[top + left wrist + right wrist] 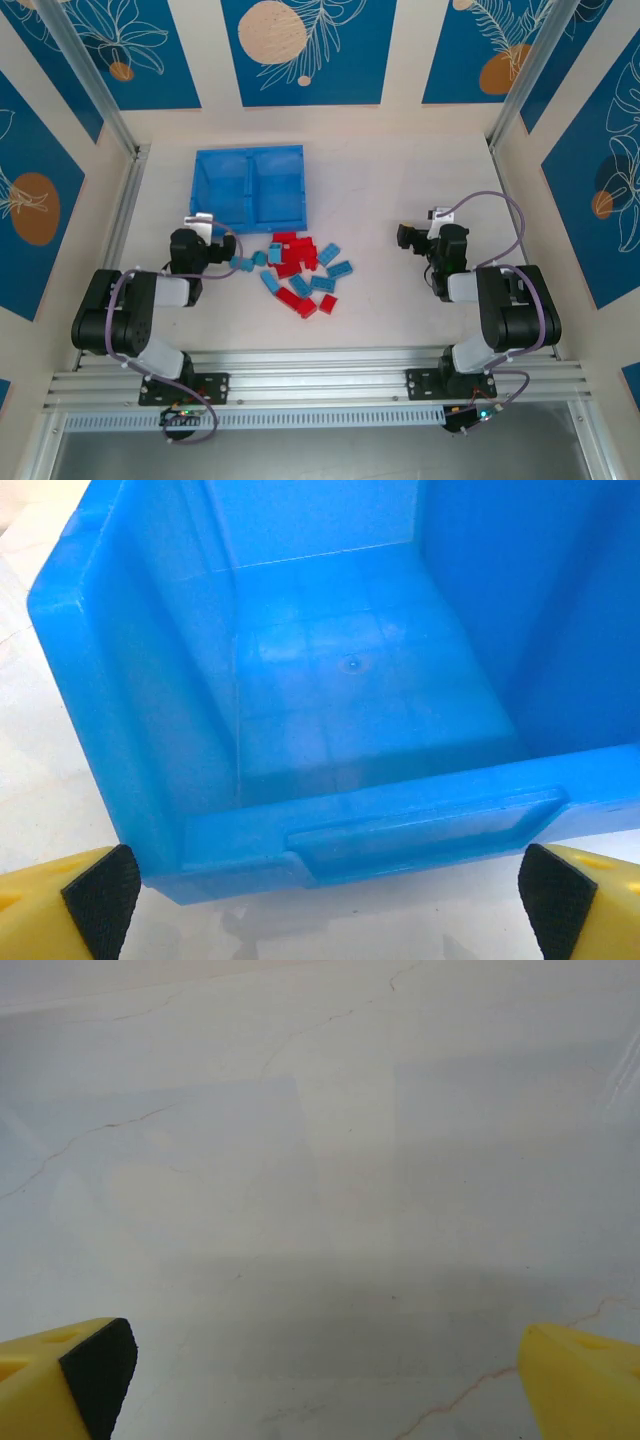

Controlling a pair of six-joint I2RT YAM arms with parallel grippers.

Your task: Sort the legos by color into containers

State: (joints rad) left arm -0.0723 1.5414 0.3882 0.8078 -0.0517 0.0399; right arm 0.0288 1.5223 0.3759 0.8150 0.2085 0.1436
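Observation:
A blue two-compartment tray (249, 187) sits at the back left of the table. Red legos (294, 262) and light blue legos (339, 269) lie in a loose pile in front of it, near the table's middle. My left gripper (197, 222) hovers at the tray's near left corner, open, with nothing between its yellow fingers (70, 905). The left wrist view looks into the tray's bare left compartment (350, 700). My right gripper (412, 237) stands open over bare table to the right of the pile, its fingertips (70, 1375) apart.
White walls with blue panels enclose the table on three sides. An aluminium rail (320, 375) runs along the near edge by the arm bases. Bare marble-patterned tabletop (330, 1210) lies under the right gripper.

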